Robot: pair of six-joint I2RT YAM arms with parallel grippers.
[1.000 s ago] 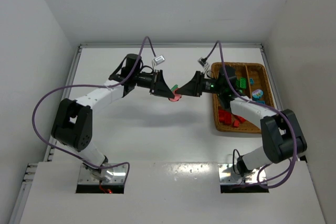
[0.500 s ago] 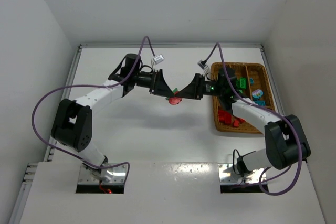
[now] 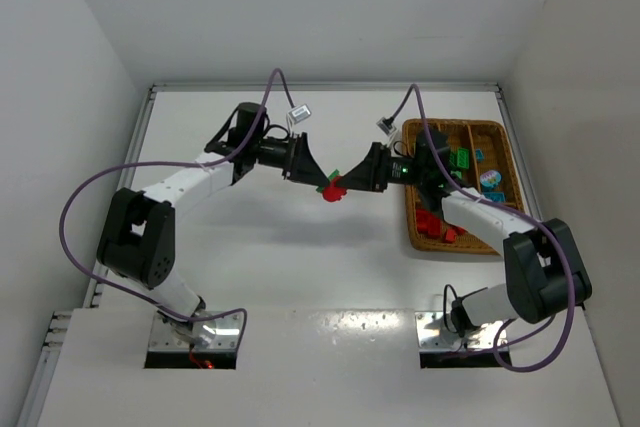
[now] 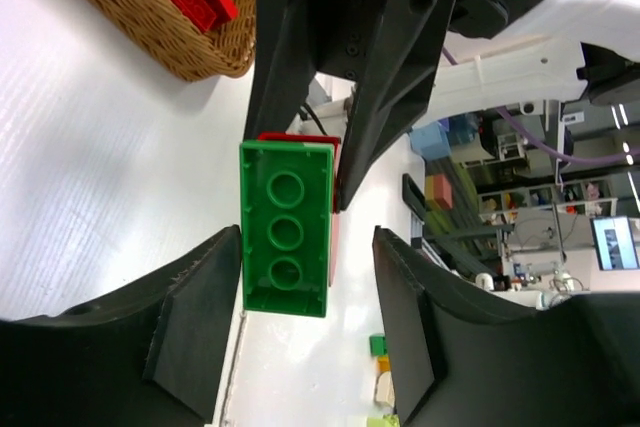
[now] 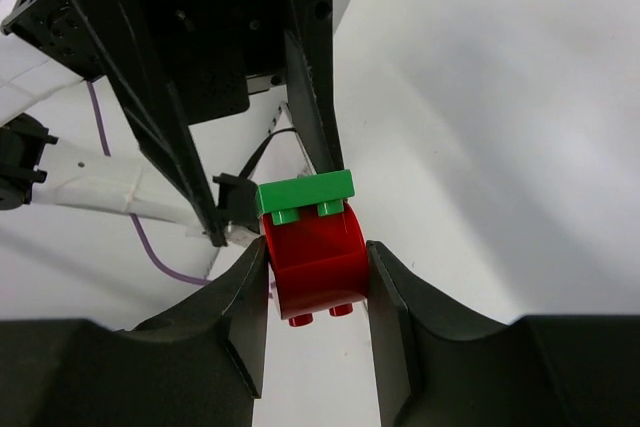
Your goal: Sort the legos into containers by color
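two grippers: my left gripper point(image 4: 307, 247) and my right gripper point(image 5: 318, 257) meet tip to tip in the air above the table point(image 3: 250, 267), just left of the wicker tray point(image 3: 412, 212).
right gripper: pinching the red brick point(image 5: 318, 265) by its two sides.
left gripper: jaws spread; one finger sits at the edge of the green brick point(image 4: 285, 232), the other stands clear.
green brick: stuck onto the red brick.
tray: red bricks point(image 3: 432, 222) at the near end, green bricks point(image 3: 459, 159) farther back.
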